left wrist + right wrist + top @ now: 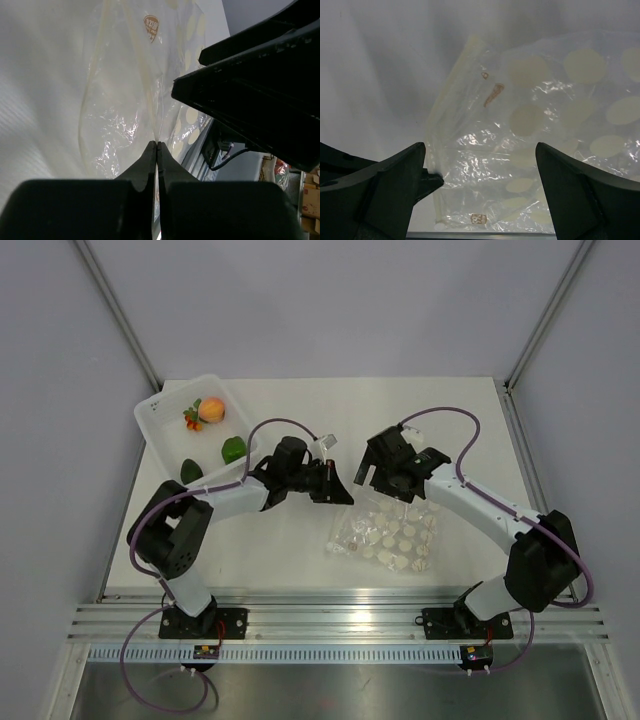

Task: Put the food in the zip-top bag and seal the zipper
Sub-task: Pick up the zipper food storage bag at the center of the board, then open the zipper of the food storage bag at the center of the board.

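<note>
The clear zip-top bag [388,535] with white dots is held up at one edge between the arms. My left gripper [343,494] is shut on its near-left edge; in the left wrist view the jaws [157,144] pinch a thin fold of the bag [125,100]. My right gripper [386,483] hovers open and empty over the bag's far end; its jaws [480,146] straddle the bag [545,125]. The zipper strip [451,90] runs along the bag's left edge. The food sits in the white tray [160,420]: peach [211,410], red-and-green piece [190,419], green lump [233,450].
A darker green piece [190,470] also lies in the tray, at its near corner. The right gripper's black body [260,85] fills the upper right of the left wrist view. Metal frame posts stand at the table's far corners.
</note>
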Controlling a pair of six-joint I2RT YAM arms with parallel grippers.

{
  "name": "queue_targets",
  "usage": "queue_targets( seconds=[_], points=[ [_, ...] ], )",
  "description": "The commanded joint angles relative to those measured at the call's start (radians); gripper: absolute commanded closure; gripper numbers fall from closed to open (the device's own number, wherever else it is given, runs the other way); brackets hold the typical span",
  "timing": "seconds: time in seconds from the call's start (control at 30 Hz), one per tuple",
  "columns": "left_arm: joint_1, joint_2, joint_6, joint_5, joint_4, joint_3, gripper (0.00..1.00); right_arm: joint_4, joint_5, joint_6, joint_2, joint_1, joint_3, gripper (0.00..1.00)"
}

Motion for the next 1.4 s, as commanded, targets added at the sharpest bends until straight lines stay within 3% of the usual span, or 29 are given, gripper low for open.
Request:
queue_targets(
  seconds=[0.0, 0.23, 0.33, 0.37, 0.4, 0.47, 0.5, 0.57, 0.6, 0.63, 0.67, 0.77, 0.8, 0.9, 1.03, 1.07, 1.17, 1.37],
  points=[
    [-0.027, -0.007, -0.037, 0.045, 0.108, -0.001, 1.00, 0.053, -0.020, 0.054, -0.006, 0.013, 0.040, 0.01],
    [-0.044, -0.002, -0.034, 0.039, 0.096, 0.033, 1.00, -0.009, 0.005, 0.045, 0.055, 0.046, 0.079, 0.05],
    [-0.046, -0.007, -0.028, 0.033, 0.084, 0.042, 1.00, -0.029, 0.009, 0.053, 0.071, 0.047, 0.077, 0.15],
    [-0.047, -0.008, -0.026, 0.033, 0.082, 0.042, 1.00, -0.018, 0.008, 0.054, 0.069, 0.049, 0.068, 0.21],
    [-0.047, -0.011, -0.025, 0.031, 0.081, 0.042, 1.00, -0.013, 0.006, 0.054, 0.060, 0.049, 0.065, 0.35],
    [-0.047, -0.013, -0.025, 0.031, 0.078, 0.042, 1.00, -0.007, 0.008, 0.053, 0.051, 0.049, 0.060, 0.48],
    [-0.047, -0.018, -0.023, 0.028, 0.076, 0.042, 1.00, -0.007, 0.009, 0.051, 0.048, 0.049, 0.062, 0.60],
    [-0.047, -0.024, -0.023, 0.025, 0.075, 0.042, 1.00, -0.004, 0.009, 0.042, 0.039, 0.049, 0.057, 0.71],
    [-0.047, -0.025, -0.022, 0.022, 0.071, 0.042, 1.00, -0.003, 0.008, 0.040, 0.039, 0.049, 0.057, 0.80],
    [-0.047, -0.034, -0.020, 0.021, 0.068, 0.041, 1.00, -0.001, 0.008, 0.039, 0.037, 0.047, 0.057, 0.95],
    [-0.047, -0.039, -0.017, 0.018, 0.059, 0.041, 1.00, 0.003, 0.005, 0.022, 0.033, 0.049, 0.056, 1.00],
    [-0.043, -0.082, 0.024, -0.007, -0.026, 0.055, 0.93, 0.025, 0.017, -0.028, 0.001, 0.047, 0.039, 1.00],
    [-0.036, -0.093, 0.033, -0.004, -0.063, 0.053, 0.81, 0.026, 0.032, -0.041, -0.012, 0.047, 0.034, 1.00],
    [0.013, -0.157, -0.006, 0.063, -0.009, -0.020, 0.63, 0.077, -0.021, -0.119, -0.079, 0.047, 0.002, 1.00],
    [0.077, -0.229, -0.046, 0.081, 0.032, -0.088, 0.20, 0.228, -0.133, -0.193, -0.170, 0.047, -0.076, 1.00],
    [0.077, -0.234, -0.022, 0.055, 0.013, -0.082, 0.16, 0.250, -0.153, -0.220, -0.193, 0.049, -0.102, 1.00],
    [0.074, -0.213, -0.013, 0.048, -0.034, -0.053, 0.12, 0.292, -0.201, -0.257, -0.214, 0.049, -0.125, 1.00],
    [0.034, -0.183, 0.010, 0.034, -0.079, -0.005, 0.13, 0.273, -0.211, -0.271, -0.205, 0.047, -0.107, 1.00]
  ],
)
